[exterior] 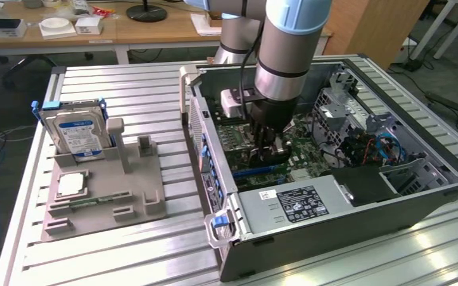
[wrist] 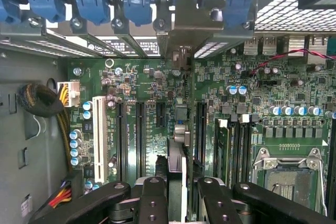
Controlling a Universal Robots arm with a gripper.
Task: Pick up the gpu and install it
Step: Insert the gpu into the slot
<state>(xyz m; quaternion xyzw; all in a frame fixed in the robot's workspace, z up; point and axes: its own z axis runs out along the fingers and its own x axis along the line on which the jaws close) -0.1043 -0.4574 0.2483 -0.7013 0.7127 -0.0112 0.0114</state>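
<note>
Pinching the gpu (wrist: 178,129) edge-on with the gripper (wrist: 176,182), closing only partway, two black fingers (wrist: 152,198) pressing on either face of the thin card. Holding the card upright over the green motherboard (wrist: 136,85); cannot tell whether it is touching a slot yet. Pointing its silver end bracket (wrist: 184,24) toward the rear wall, in among the blue slot latches (wrist: 92,3).

Crowding the card on one side: one short black slot (wrist: 160,114), two long black slots (wrist: 140,135), one white slot (wrist: 98,129) and, beyond them, one bundle of yellow and black wires (wrist: 63,98). Crowding it on the other side: one long black slot (wrist: 200,129), a row of memory slots (wrist: 236,150) and one metal-framed processor socket (wrist: 286,171).

Reaching down from above, one grey arm (exterior: 293,53), dipping into the open computer case (exterior: 420,196). Sitting at the case's near end, one labelled power supply (exterior: 293,205).

Standing outside the case, toward the exterior view's left, one grey holder (exterior: 133,190) on the ribbed metal table (exterior: 133,250), carrying one upright hard drive (exterior: 78,134), one flat square chip (exterior: 70,185) and one narrow green memory stick (exterior: 93,201).

Standing farthest back, one wooden desk (exterior: 133,33) bearing one round black base (exterior: 147,12).
</note>
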